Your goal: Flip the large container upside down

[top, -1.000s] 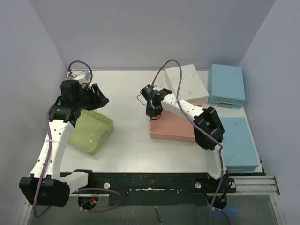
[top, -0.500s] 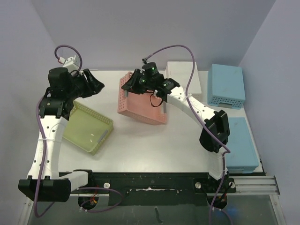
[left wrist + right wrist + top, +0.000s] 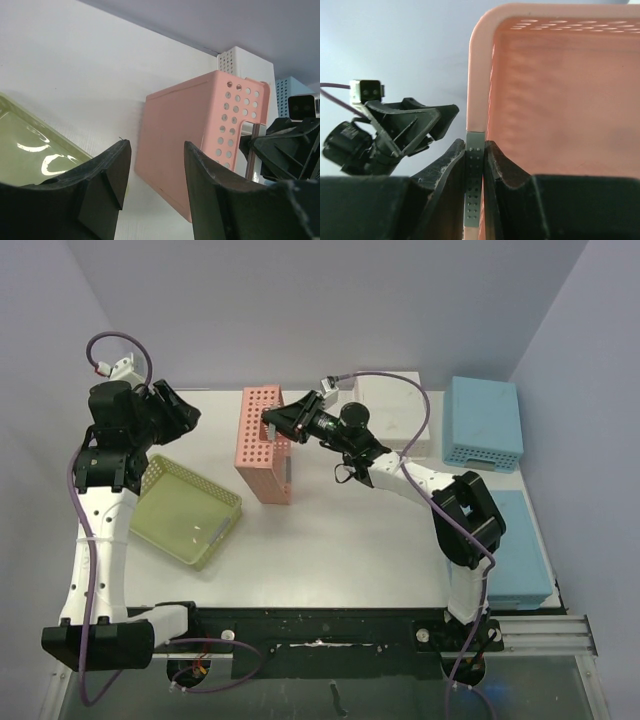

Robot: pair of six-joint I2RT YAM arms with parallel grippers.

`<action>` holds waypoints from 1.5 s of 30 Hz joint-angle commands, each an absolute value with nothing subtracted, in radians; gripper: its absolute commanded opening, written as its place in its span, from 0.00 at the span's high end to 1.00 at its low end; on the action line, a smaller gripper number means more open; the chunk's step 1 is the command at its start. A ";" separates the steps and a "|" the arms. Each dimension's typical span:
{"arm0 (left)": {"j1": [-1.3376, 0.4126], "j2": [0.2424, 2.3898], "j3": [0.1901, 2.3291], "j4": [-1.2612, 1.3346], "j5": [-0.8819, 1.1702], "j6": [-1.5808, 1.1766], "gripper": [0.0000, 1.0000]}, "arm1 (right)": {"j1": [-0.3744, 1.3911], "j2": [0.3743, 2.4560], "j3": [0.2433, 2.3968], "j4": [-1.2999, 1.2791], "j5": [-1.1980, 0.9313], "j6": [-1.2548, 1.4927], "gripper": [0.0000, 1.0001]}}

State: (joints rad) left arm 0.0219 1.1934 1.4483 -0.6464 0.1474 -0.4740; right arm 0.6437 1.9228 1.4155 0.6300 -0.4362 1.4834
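The large pink perforated container point(image 3: 262, 445) stands on one side wall at the middle back of the table, with its opening facing right. My right gripper point(image 3: 283, 425) is shut on its rim. In the right wrist view the fingers point(image 3: 451, 165) pinch a grey strip on the pink rim point(image 3: 479, 90), with the gripper point(image 3: 475, 146) at the rim's edge. My left gripper point(image 3: 185, 410) is open and empty, raised at the back left, apart from the container. In the left wrist view the gripper point(image 3: 156, 147) looks at the container's flat bottom point(image 3: 185, 145).
A yellow-green tray point(image 3: 185, 510) lies at the left under my left arm and shows in the left wrist view point(image 3: 30, 135). A white container point(image 3: 395, 405) sits upside down at the back. Two blue containers point(image 3: 483, 420) point(image 3: 510, 540) sit along the right side.
My right gripper lifted the pink container from flat on the table, carried it left and tipped it up onto its side. My left arm rose and pulled back to the left.
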 commanded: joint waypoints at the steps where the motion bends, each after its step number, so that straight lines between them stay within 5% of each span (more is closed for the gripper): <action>1: 0.032 1.195 1.441 -0.568 0.201 -0.499 0.54 | 0.599 1.824 1.332 1.002 -0.468 1.612 1.00; 13: 0.034 1.256 1.406 -0.512 0.254 -0.520 0.55 | 0.506 1.698 0.878 1.087 -0.416 1.771 0.98; 20: 0.035 1.322 1.400 -0.549 0.169 -0.525 0.53 | 0.471 1.334 0.557 0.582 -0.361 1.540 0.75; 25: 0.037 1.361 1.387 -0.558 0.186 -0.465 0.39 | 0.416 1.001 0.464 0.010 -0.224 1.365 0.37; 29: 0.043 1.379 1.361 -0.569 0.133 -0.446 0.35 | 0.336 0.795 0.489 -0.325 -0.117 1.261 0.19; 37: -0.007 1.409 1.280 -0.619 -0.157 -0.461 0.34 | 0.262 0.784 0.796 -0.668 0.145 0.991 0.16; 45: -0.020 1.525 1.195 -0.556 -0.150 -0.478 0.33 | 0.259 0.808 0.906 -0.727 0.268 0.892 0.15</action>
State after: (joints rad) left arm -0.0200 1.4693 1.2221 -0.6239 -0.1253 -0.4728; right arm 0.2630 0.8047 0.8803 -0.6689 0.1711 0.9710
